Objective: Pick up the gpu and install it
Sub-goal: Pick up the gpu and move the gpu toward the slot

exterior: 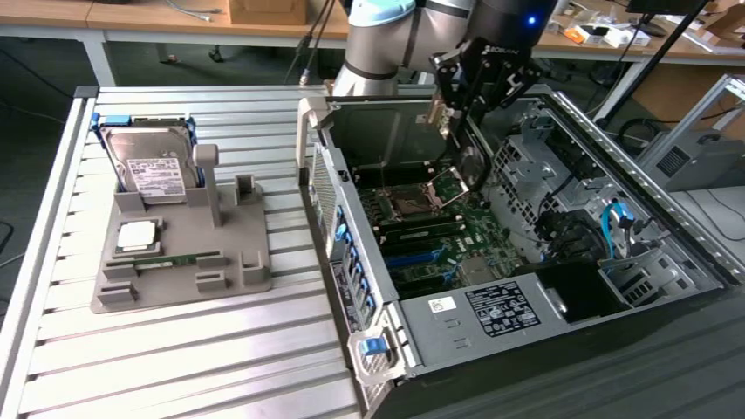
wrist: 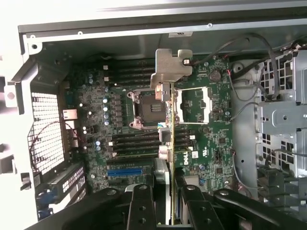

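My gripper [exterior: 475,105] hangs over the open computer case [exterior: 652,218] and is shut on the gpu [exterior: 466,153]. The gpu is a thin dark card held on edge, pointing down toward the motherboard [exterior: 437,236]. In the wrist view the gpu [wrist: 167,124] appears edge-on, running from between my black fingers [wrist: 141,201] out to its silver bracket [wrist: 171,67]. It hovers above the CPU socket [wrist: 144,108] and the memory slots. The gripper [wrist: 168,189] clamps the card's near end. The card is apart from the board, in no slot.
A blue expansion slot [wrist: 123,171] lies on the board to one side of my fingers. On the exterior view's left, a grey fixture [exterior: 187,262] on the slatted table holds a hard drive [exterior: 152,166], a processor [exterior: 138,234] and a memory stick [exterior: 169,259]. Drive cages and cables line the case's right side.
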Tool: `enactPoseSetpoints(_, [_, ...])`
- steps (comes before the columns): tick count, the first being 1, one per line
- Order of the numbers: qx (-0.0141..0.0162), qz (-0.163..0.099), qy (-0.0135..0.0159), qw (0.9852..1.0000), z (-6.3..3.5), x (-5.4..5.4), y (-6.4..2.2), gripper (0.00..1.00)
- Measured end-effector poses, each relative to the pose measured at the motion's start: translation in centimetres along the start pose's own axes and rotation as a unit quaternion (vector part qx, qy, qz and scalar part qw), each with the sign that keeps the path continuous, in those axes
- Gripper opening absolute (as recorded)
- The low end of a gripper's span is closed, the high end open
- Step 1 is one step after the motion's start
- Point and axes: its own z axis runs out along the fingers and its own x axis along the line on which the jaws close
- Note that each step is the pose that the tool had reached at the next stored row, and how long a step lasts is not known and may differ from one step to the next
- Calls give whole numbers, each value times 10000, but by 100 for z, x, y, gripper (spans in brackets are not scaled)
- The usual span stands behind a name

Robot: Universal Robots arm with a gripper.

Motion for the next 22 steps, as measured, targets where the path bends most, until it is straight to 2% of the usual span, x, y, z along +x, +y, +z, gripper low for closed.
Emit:
enactPoseSetpoints(10, [0,0,1,10000,56,-127,4,27])
enactPoseSetpoints(22, [1,0,1,10000,101,-229,5,27])
